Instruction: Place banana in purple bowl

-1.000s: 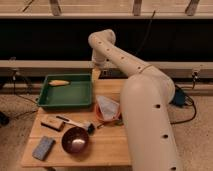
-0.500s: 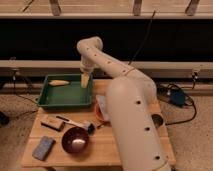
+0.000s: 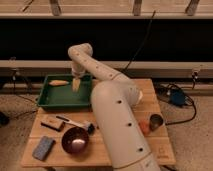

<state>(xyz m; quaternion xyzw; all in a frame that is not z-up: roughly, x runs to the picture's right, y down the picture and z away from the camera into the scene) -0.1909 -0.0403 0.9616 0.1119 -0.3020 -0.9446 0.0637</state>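
The banana (image 3: 58,83) is small and yellow-orange. It lies at the back left of the green tray (image 3: 64,100). My gripper (image 3: 76,85) hangs over the back of the tray, just right of the banana and apart from it. The purple bowl (image 3: 75,140) stands near the front of the wooden table (image 3: 150,145), below the tray, with a glossy inside and nothing in it. My white arm reaches from the lower right across the table to the tray and hides the middle of the table.
A blue sponge (image 3: 43,147) lies at the front left. A tan block (image 3: 51,122) and a dark-handled tool (image 3: 75,122) lie between tray and bowl. A metal cup (image 3: 156,121) and a small orange item (image 3: 144,127) stand right of the arm.
The arm has swung left across the table. The gripper moved from the tray's right edge to over the tray's back, close to the banana. The banana has not moved.
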